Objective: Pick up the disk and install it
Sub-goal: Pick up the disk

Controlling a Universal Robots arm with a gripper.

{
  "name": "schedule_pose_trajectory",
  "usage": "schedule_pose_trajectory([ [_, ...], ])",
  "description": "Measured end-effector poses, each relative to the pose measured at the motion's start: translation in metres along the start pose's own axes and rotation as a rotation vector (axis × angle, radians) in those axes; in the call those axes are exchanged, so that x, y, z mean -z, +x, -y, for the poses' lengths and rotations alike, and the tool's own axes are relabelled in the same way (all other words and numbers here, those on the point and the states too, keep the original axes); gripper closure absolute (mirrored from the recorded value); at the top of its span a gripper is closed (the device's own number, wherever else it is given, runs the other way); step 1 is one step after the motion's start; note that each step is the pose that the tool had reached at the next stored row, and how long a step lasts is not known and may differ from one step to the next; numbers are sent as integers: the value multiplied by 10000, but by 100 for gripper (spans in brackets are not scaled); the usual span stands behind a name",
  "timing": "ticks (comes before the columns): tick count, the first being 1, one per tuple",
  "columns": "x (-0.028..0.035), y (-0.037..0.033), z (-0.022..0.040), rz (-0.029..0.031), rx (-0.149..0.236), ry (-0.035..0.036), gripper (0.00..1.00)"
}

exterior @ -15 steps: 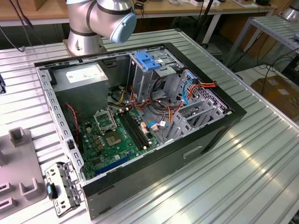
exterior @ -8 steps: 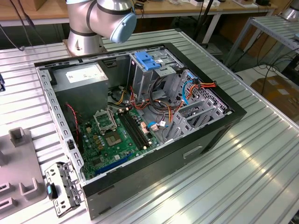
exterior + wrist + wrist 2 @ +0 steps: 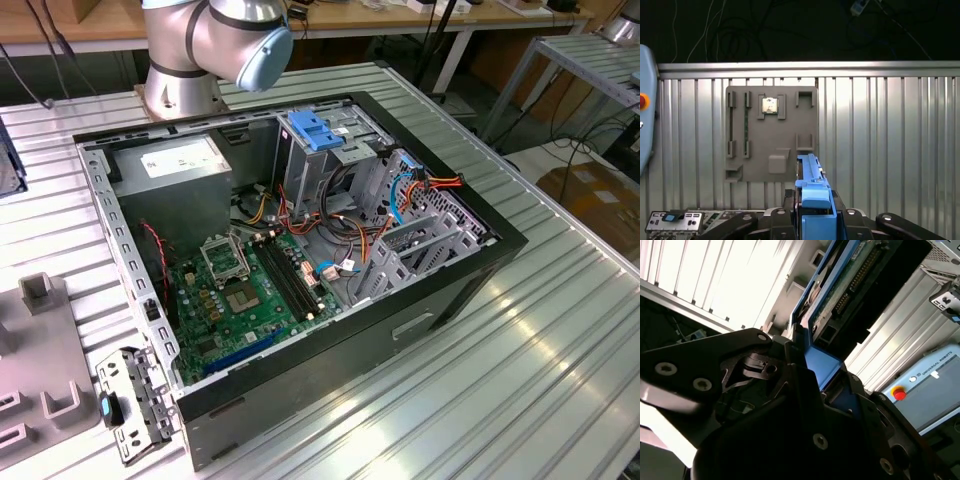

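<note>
Ribbed metal table (image 3: 560, 330) is the main surface, with a workbench (image 3: 380, 22) behind it. An open PC case (image 3: 440, 300) sits on it, and inside are the power supply (image 3: 180, 165), the motherboard (image 3: 240, 300) and a blue bracket (image 3: 318, 130) on top of the drive cage (image 3: 320, 175). A grey parts tray (image 3: 755, 165) holds a small chip (image 3: 769, 105). The gripper (image 3: 814, 212) is clamped on the disk (image 3: 810, 175), holding it edge-on over the table near that tray.

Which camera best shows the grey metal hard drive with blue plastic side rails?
The second wrist view: the grey metal hard drive shows its circuit-board face, connector pins and a blue rail, clamped in the black gripper. The first wrist view catches the drive edge-on, mostly blue rail.
</note>
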State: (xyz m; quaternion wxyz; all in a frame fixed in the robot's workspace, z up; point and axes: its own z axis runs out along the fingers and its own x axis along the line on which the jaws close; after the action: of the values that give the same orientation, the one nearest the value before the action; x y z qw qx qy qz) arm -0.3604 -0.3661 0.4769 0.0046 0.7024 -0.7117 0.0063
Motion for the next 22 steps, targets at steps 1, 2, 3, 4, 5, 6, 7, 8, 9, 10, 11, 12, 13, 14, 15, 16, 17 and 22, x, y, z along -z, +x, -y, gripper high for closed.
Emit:
schedule_pose_trajectory([
  [1, 0, 0, 36, -1, 3, -8, 63],
  [2, 0, -1, 68, 0, 4, -13, 63],
  [3, 0, -1, 130, -1, 8, -26, 63],
  [4, 0, -2, 169, -1, 10, -33, 63],
  [5, 0, -3, 197, -1, 11, -39, 63],
  [6, 0, -3, 257, -1, 13, -53, 63],
  [7, 0, -4, 292, -1, 14, -61, 63],
  [8, 0, -4, 316, -2, 16, -67, 63],
  [9, 0, -4, 355, -1, 19, -75, 63],
  [10, -1, -5, 392, -1, 21, -83, 63],
  [11, -1, -5, 420, -1, 23, -88, 63],
  [12, -1, -6, 453, -1, 25, -96, 63],
  [13, 0, -6, 502, -2, 28, -105, 63],
  [14, -1, -7, 549, -2, 29, -113, 63],
  [15, -1, -8, 593, -2, 30, -120, 63],
  [16, -1, -8, 624, -2, 31, -124, 63],
  [17, -1, -9, 682, -3, 33, -132, 63],
  [22, -2, -11, 858, -2, 34, -157, 63],
])
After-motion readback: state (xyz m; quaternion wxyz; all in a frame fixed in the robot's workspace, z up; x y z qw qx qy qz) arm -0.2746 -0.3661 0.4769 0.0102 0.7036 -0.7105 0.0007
